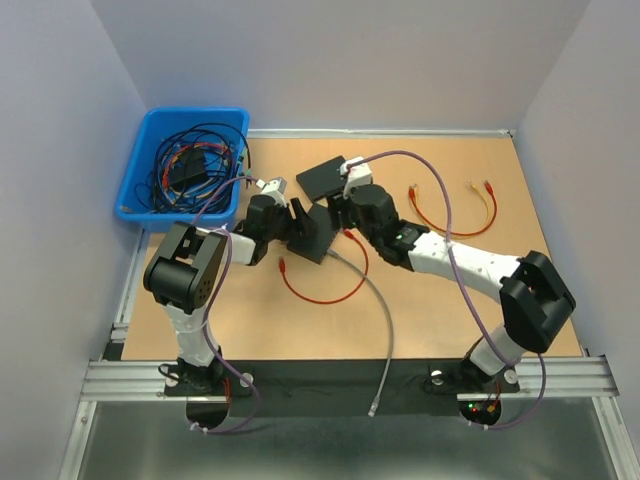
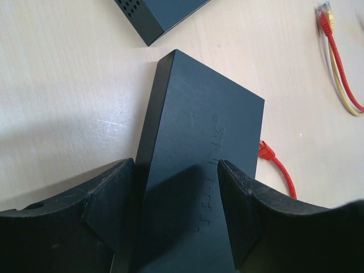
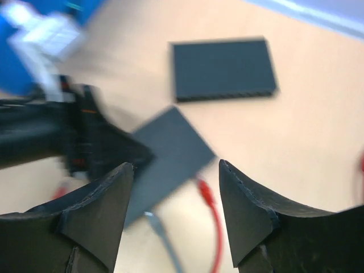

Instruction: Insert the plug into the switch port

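My left gripper point(image 1: 296, 222) is part open at one end of a black TP-Link switch point(image 1: 316, 240), which fills the gap between its fingers in the left wrist view point(image 2: 205, 125). My right gripper point(image 1: 342, 214) is open and empty, hovering just right of the switch. Its blurred wrist view shows the switch point(image 3: 170, 148) by the left gripper point(image 3: 96, 145). Below it on the table lie a red plug point(image 3: 203, 193) and a grey plug point(image 3: 152, 219). The red cable point(image 1: 322, 292) loops in front of the switch, and its plug also shows in the left wrist view point(image 2: 266, 151).
A second black switch point(image 1: 322, 178) lies behind the grippers. A grey cable point(image 1: 382, 340) runs to the table's near edge. A red cable point(image 1: 428, 215) and a yellow cable point(image 1: 486, 205) lie at the right. A blue bin point(image 1: 135, 185) of cables stands at the back left.
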`<action>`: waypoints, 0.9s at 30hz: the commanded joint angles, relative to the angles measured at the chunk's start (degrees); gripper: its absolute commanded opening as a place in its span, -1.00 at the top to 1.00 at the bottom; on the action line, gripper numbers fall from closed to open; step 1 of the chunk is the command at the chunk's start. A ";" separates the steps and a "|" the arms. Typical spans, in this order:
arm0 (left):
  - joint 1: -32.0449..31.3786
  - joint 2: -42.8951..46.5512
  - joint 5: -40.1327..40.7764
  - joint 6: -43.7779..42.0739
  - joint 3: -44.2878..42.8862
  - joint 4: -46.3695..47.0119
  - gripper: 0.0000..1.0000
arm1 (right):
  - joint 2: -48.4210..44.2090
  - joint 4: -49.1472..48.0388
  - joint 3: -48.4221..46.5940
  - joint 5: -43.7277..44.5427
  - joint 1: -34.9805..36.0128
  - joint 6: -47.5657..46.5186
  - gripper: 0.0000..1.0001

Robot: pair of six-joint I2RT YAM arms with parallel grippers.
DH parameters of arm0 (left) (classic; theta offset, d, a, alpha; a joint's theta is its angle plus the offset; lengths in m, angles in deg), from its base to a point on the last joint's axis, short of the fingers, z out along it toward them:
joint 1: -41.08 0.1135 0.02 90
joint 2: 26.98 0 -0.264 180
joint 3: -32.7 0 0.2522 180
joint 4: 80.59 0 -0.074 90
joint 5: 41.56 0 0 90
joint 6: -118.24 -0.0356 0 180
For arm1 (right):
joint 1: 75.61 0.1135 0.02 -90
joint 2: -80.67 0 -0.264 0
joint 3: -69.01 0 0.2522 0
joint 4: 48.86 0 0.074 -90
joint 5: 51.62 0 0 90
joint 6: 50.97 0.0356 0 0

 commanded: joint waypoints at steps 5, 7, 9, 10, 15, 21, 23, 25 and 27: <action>-0.92 -4.15 -3.04 0.91 3.45 -13.65 -0.46 | 3.21 6.83 1.48 -3.25 -8.84 6.83 -0.25; -0.92 -4.32 -3.22 0.91 3.36 -13.65 -0.46 | 5.14 6.83 1.22 -6.15 -9.01 7.09 -0.25; -0.83 -4.41 -3.39 0.82 3.27 -13.65 -0.46 | 7.94 7.70 0.17 -8.69 -9.54 7.79 -0.25; -0.92 -4.50 -3.48 0.82 3.27 -13.65 -0.46 | 8.83 7.97 -0.27 -10.11 -9.97 8.14 -0.22; -0.83 -4.59 -3.92 0.65 3.36 -13.30 -0.46 | 11.91 7.97 -0.45 -14.69 -12.17 10.08 -0.06; -0.57 -4.85 -4.45 0.65 3.18 -13.03 -0.46 | 14.55 7.97 -1.68 -14.95 -12.88 9.73 0.02; -0.48 -4.94 -4.62 0.65 3.09 -13.03 -0.46 | 15.42 7.88 -1.77 -15.30 -12.88 9.81 0.02; -0.48 -4.94 -4.63 0.56 3.09 -12.95 -0.46 | 16.04 7.88 -1.77 -15.66 -12.88 9.90 0.03; -0.48 -5.03 -4.71 0.47 3.09 -12.95 -0.46 | 16.92 7.97 -1.59 -16.35 -12.97 9.99 0.04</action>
